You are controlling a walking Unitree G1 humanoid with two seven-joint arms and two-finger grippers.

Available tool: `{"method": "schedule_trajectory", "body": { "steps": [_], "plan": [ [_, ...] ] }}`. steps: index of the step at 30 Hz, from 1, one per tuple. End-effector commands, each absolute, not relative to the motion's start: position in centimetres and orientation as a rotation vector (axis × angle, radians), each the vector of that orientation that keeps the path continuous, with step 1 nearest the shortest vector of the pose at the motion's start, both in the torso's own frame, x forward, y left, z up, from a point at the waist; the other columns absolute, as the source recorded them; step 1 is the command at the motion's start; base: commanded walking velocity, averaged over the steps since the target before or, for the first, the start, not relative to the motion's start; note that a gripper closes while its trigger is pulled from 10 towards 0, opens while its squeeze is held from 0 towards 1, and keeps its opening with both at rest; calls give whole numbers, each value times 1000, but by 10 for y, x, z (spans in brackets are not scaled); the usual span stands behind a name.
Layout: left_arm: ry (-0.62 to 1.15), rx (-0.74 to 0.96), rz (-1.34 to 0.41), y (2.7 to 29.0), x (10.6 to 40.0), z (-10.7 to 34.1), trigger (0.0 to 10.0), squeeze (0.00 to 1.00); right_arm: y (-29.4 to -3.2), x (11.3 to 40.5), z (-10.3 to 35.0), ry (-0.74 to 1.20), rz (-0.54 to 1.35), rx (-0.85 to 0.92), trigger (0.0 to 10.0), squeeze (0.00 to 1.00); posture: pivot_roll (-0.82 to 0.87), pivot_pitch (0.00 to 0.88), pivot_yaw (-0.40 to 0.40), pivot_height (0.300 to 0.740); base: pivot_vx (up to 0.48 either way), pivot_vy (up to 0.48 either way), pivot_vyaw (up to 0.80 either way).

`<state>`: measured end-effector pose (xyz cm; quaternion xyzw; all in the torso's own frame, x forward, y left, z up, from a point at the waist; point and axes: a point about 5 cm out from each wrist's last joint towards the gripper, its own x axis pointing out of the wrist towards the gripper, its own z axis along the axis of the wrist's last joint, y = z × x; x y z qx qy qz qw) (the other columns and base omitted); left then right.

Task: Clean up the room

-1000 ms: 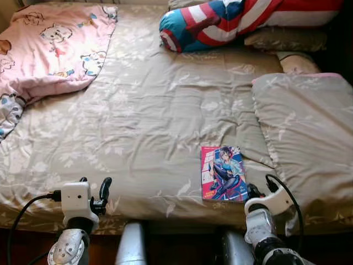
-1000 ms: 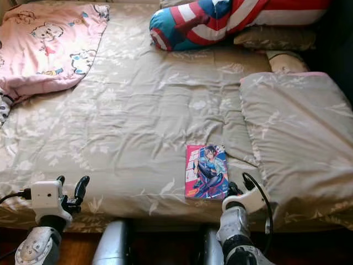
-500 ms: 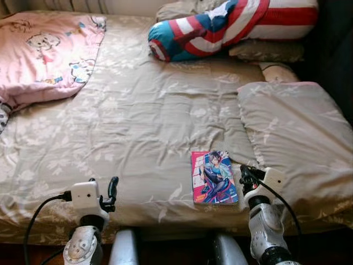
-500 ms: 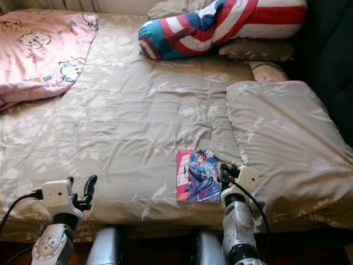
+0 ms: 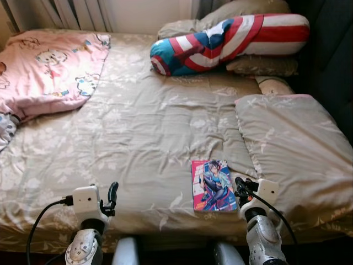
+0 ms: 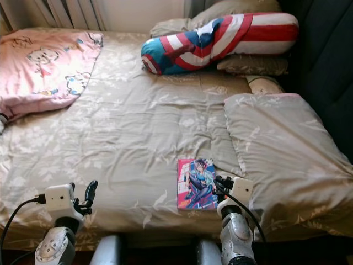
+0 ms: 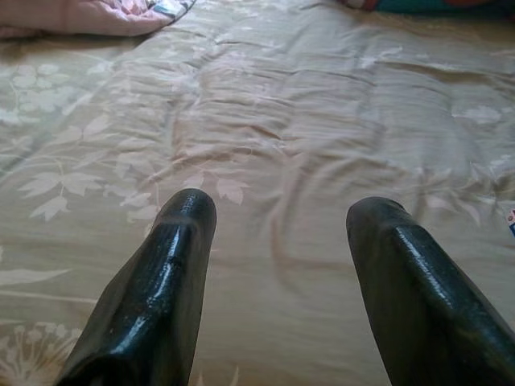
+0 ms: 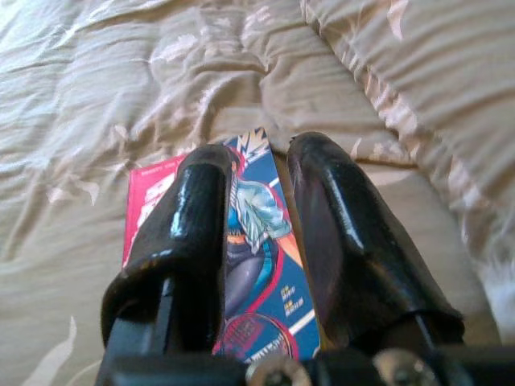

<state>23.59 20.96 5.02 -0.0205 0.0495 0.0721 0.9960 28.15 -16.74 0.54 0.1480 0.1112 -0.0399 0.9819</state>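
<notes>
Now the right end effector (image 8: pixel 257 173), fingers a little apart and holding nothing, is hovering over the book (image 5: pixel 214 185) on the bed (image 5: pixel 149 121) to grab it.

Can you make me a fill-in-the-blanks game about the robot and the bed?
1. The comic book lies on the ____.
2. The gripper right beside the book is the robot's ____ gripper.
3. The blanket with cartoon animals is ____.
4. The left gripper has its fingers ____.

Missing words: bed; right; pink; open
</notes>
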Motion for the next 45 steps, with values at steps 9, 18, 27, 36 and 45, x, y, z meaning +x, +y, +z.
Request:
{"method": "schedule_trajectory", "body": {
  "steps": [9, 18, 27, 36, 45],
  "plan": [
    [241, -76, 159, 217, 233, 14, 10000, 0, -181, 258, -22, 382, -125, 267, 10000, 0, 118, 32, -76, 731, 0, 0, 0],
    [456, -31, 121, 223, 229, -23, 10000, 0, -184, 227, -54, 640, -174, 256, 10000, 0, 113, 57, -63, 739, 0, 0, 0],
    [680, -16, 124, 220, 204, -58, 10000, 0, -179, 208, -70, 780, -194, 233, 10000, 0, 103, 69, -48, 739, 0, 0, 0],
    [741, -32, 164, 217, 189, -69, 10000, 0, -171, 202, -74, 809, -118, 176, 10000, 0, 101, 66, -60, 739, 0, 0, 267],
    [732, -42, 190, 217, 189, -70, 10000, 0, -168, 198, -76, 832, -114, 182, 10000, 0, 106, 58, -63, 739, 0, 0, 533]
  ]
}}
